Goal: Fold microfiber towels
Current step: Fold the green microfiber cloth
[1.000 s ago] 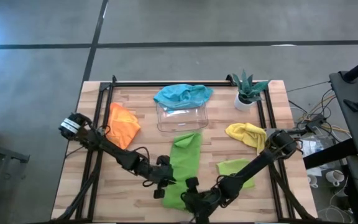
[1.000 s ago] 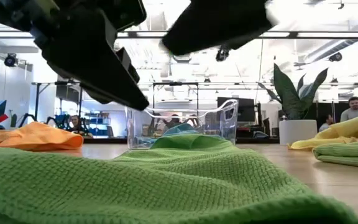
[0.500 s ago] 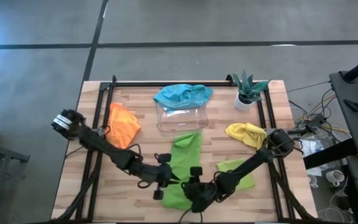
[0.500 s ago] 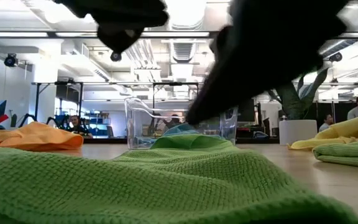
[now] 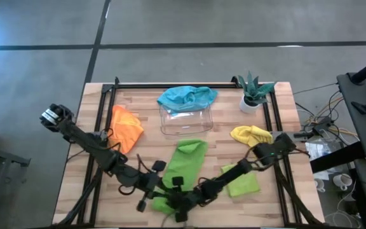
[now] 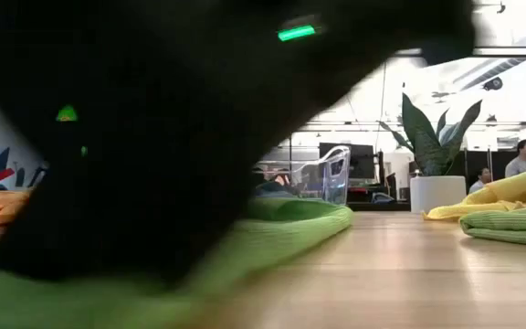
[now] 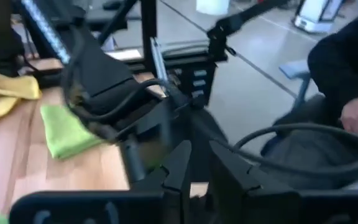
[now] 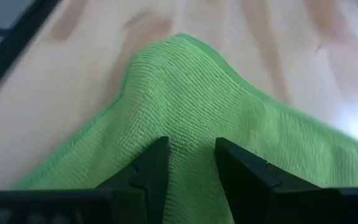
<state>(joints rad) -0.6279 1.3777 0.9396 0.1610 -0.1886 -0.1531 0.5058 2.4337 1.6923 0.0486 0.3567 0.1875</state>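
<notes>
Table (image 5: 151, 105): a wooden top inside a dark frame is seen from above, with both arms reaching in from the near corners.
Working towel (image 5: 184, 166): a lime green towel is laid out lengthwise at near centre, running from the near edge toward the clear tray (image 5: 186, 118).
Other towels: an orange towel (image 5: 126, 126) is placed far left, a teal towel (image 5: 187, 97) is draped over the far rim of the tray, a yellow towel (image 5: 251, 135) lies at the right, and a second lime green towel (image 5: 241, 180) lies near right, already flat and compact.
Potted plant (image 5: 254, 92): it is set at the far right corner, clear of the work.
Left gripper (image 5: 146, 196): it is raised high above the working towel; the fingers are narrowly set, and whether cloth is pinched cannot be told.
Right gripper (image 8: 187, 163): it is lowered onto a raised ridge of the working towel, with the fingers part open and the ridge between them; the cloth is now gripped.
Step in hand: the near end of the cloth is judged to be gathered for a fold.
Technique: the ridge should be pinched fully before any lift, both near corners should be raised together and level, and the edge should be carried far-ward in line so the halves match.
</notes>
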